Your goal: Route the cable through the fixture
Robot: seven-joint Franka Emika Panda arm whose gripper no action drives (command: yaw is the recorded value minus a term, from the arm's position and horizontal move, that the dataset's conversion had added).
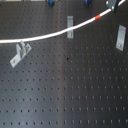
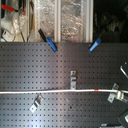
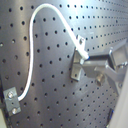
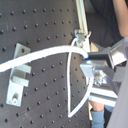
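The long white cable (image 1: 45,36) runs from the first exterior view's left edge up to the top right, with its red band (image 1: 98,17) near the held part. My gripper (image 1: 116,5) is shut on the cable partway along. The cable crosses the lower part of the middle fixture (image 1: 70,26) and passes just above the left fixture (image 1: 20,53); I cannot tell whether it sits inside either. In the second exterior view the cable (image 2: 50,92) lies nearly level, running on past the gripper (image 2: 116,93). In the first wrist view the cable (image 3: 35,30) loops from the fingers (image 3: 97,65).
A third fixture (image 1: 121,38) stands at the first exterior view's right edge. Two blue clamps (image 2: 50,43) (image 2: 95,44) hold the black perforated board (image 2: 30,65) at its far edge. Clutter and clear plastic (image 2: 50,15) lie behind the board.
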